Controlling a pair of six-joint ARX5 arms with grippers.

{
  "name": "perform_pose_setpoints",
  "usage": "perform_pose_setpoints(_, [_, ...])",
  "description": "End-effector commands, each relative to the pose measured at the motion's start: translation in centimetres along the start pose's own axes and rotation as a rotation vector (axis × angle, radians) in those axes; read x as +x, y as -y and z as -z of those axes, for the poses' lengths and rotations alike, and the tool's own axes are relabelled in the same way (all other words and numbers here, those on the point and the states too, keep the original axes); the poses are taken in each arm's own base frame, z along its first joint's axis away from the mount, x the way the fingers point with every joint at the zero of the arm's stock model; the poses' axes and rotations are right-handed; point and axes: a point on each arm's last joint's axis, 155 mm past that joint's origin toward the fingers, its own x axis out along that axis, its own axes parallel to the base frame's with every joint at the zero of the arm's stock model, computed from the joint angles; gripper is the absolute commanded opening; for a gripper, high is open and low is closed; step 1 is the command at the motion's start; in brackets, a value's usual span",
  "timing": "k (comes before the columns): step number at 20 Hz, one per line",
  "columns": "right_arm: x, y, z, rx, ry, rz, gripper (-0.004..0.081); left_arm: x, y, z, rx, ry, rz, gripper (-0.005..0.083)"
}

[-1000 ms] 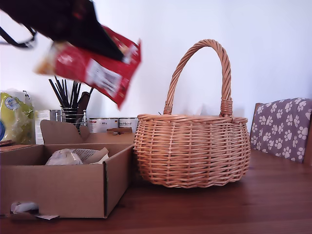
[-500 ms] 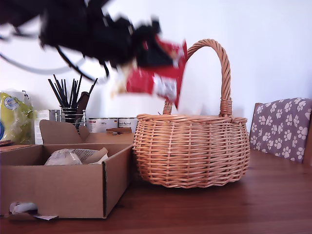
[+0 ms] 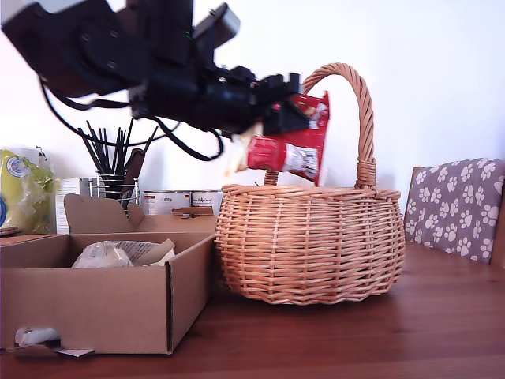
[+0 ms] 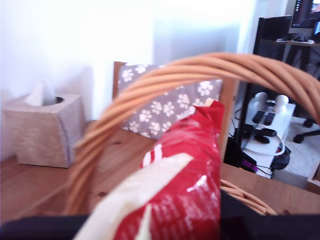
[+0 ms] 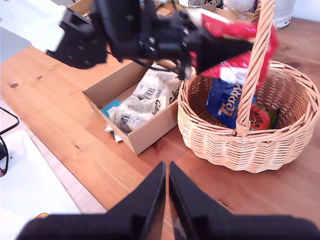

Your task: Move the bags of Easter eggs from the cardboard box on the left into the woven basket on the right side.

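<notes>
Wooden counter [image 3: 355,339] is carrying the woven basket [image 3: 312,245]; above it, under the handle, my first pincer [image 3: 272,114] is gripping the red-and-cream bag [image 3: 296,146] for dropping inside, while my second pincer [image 5: 166,175] is hanging closed, empty.

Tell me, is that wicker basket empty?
No. The woven basket already holds a blue bag and a red-green one.

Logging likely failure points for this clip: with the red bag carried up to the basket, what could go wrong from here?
1. The red bag in my first gripper hangs right at the basket's arched handle; it may snag there or tip the basket.
2. The bag is above the rim, near the handle side; released early, it could land on the rim or outside.
3. The box touches the basket, so a shove could shift both.
</notes>
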Motion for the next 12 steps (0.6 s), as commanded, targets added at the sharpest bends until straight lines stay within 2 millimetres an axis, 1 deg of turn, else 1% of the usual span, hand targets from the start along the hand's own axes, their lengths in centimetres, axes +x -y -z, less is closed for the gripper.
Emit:
perform_pose_setpoints(1, [-0.1,-0.3,-0.3,-0.014,0.010,-0.009,-0.0013,1.1,0.4,2.1,-0.013,-0.035,0.010,0.0149])
perform_pose_setpoints(4, [0.0,-0.6,-0.2,-0.021,0.008,-0.021,-0.0013,2.3,0.8,2.8,-0.016,-0.057,0.012,0.0149])
perform_pose_setpoints(7, [0.0,-0.7,-0.3,-0.024,0.009,-0.025,-0.0013,2.7,1.5,4.0,-0.029,-0.114,0.023,0.0149])
perform_pose_setpoints(8, [0.0,-0.7,-0.3,-0.024,0.009,-0.025,-0.0013,2.6,1.7,4.5,-0.033,-0.133,0.026,0.0172])
perform_pose_setpoints(9, [0.0,-0.7,-0.3,-0.025,0.010,-0.025,-0.0013,2.6,1.8,4.8,-0.037,-0.146,0.028,0.0282])
perform_pose_setpoints(10, [0.0,-0.7,-0.3,-0.025,0.010,-0.025,-0.0013,2.6,2.0,5.0,-0.036,-0.153,0.032,0.0440])
perform_pose_setpoints(11, [0.0,-0.7,-0.3,-0.024,0.010,-0.025,-0.0013,2.7,2.0,5.0,-0.038,-0.161,0.035,0.0560])
perform_pose_setpoints(12, [0.0,-0.7,-0.3,-0.025,0.010,-0.025,-0.0013,2.7,2.3,4.9,-0.030,-0.164,0.055,0.0584])
